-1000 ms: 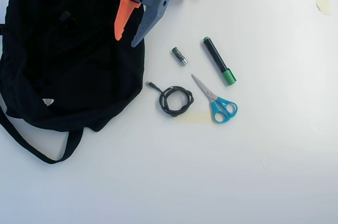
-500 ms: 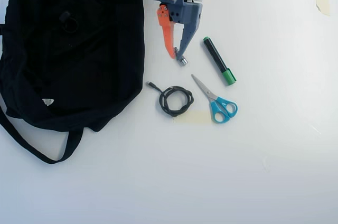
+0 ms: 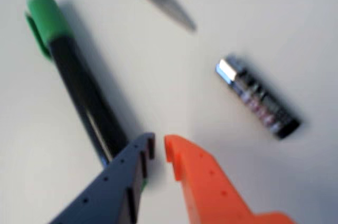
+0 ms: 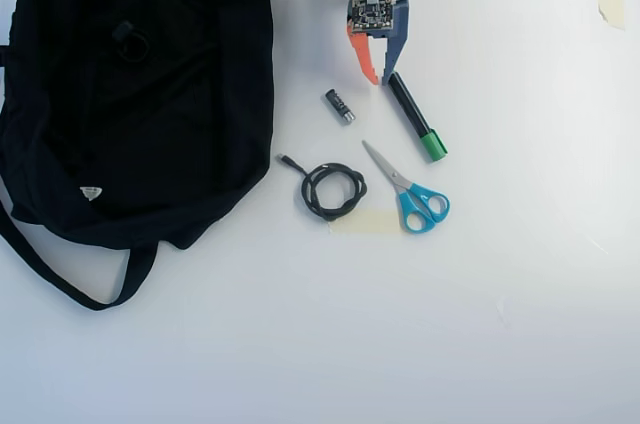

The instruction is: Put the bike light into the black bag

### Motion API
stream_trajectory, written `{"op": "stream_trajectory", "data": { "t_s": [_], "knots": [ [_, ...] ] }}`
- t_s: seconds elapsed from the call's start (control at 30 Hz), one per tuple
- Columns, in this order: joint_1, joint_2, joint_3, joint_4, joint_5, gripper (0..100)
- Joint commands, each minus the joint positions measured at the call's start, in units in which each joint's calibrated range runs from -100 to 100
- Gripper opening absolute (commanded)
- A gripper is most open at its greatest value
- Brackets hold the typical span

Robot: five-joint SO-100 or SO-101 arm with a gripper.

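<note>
The black bag (image 4: 130, 124) fills the left of the overhead view, its strap looping out at the lower left. On its upper part lies a small black looped lump (image 4: 128, 38) that looks like the bike light; no red face shows. My gripper (image 4: 379, 80) is far to the right of the bag, pointing down at the table beside the black end of a marker. In the wrist view the gripper (image 3: 159, 147) has its orange and blue fingertips almost touching, with nothing between them. The bag and the bike light are outside the wrist view.
A green-capped black marker (image 4: 415, 116) (image 3: 79, 92) lies right of the fingertips in the overhead view. A small battery (image 4: 339, 105) (image 3: 259, 102) sits to their left in the overhead view. Blue-handled scissors (image 4: 410, 189) and a coiled black cable (image 4: 333, 190) lie below.
The gripper swung right from the bag's edge, past the battery, to the marker's black end, and its fingers went from wide open to nearly touching.
</note>
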Motion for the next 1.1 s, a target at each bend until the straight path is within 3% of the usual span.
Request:
{"op": "stream_trajectory", "data": {
  "t_s": [0.0, 0.4, 1.07],
  "knots": [
    [-1.41, -7.64, 5.32, 1.09, 0.29, 2],
    [-1.71, -22.83, 4.78, 35.55, 0.29, 2],
    [-1.64, -22.75, 4.78, 35.8, 0.23, 2]
  ]
}}
